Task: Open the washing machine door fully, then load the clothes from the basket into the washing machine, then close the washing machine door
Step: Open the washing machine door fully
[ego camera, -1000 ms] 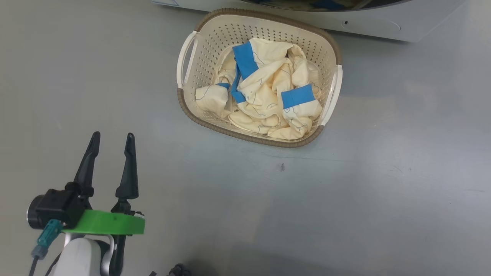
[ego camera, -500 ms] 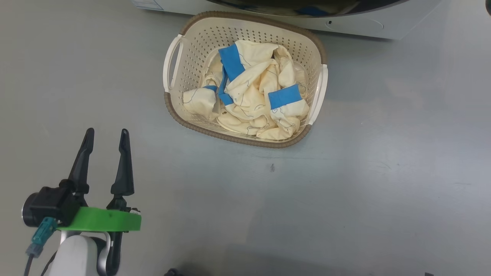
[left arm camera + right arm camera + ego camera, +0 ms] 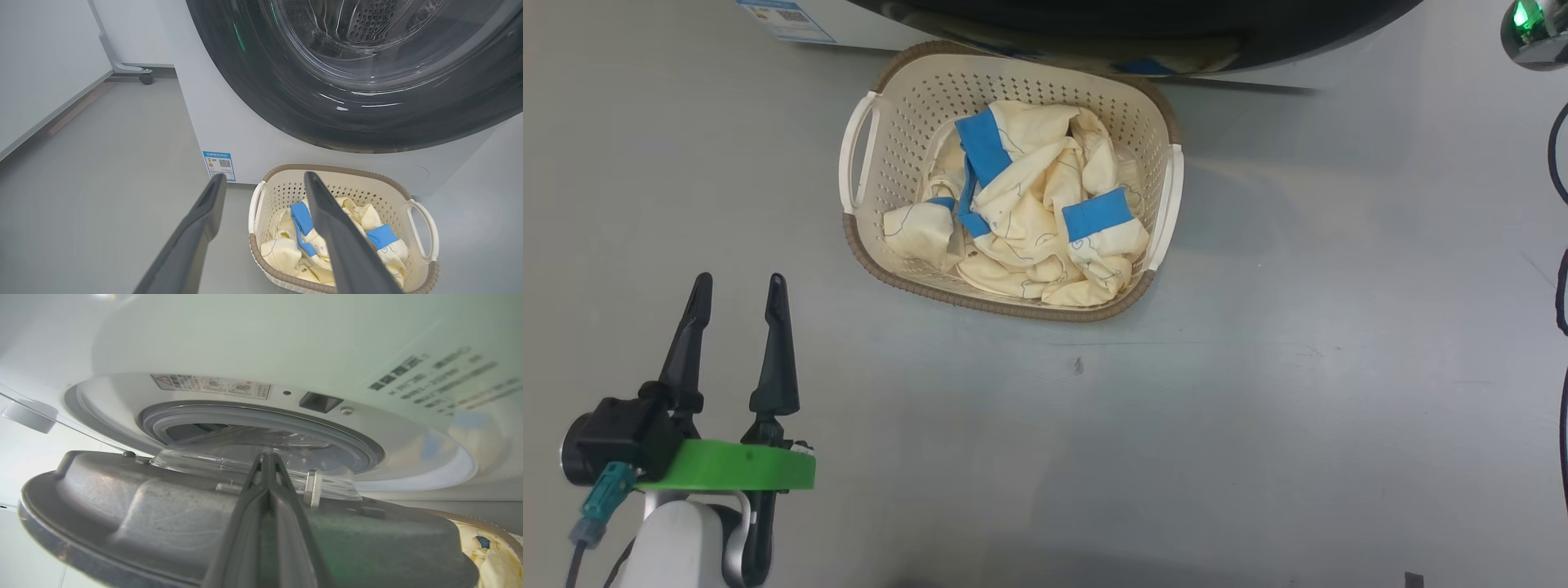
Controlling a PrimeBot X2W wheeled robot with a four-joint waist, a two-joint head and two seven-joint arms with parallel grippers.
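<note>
Grey floor [image 3: 1258,367]: left tool [image 3: 739,282] spread, empty; right tool [image 3: 266,458] pressed together beside washing machine door [image 3: 122,506].

The smooth grey floor [image 3: 1258,367] carries the basket [image 3: 980,301], set just in front of the washing machine [image 3: 229,122]. A small dark speck [image 3: 1078,365] lies near the basket. A castor [image 3: 146,77] stands beyond the machine.
</note>
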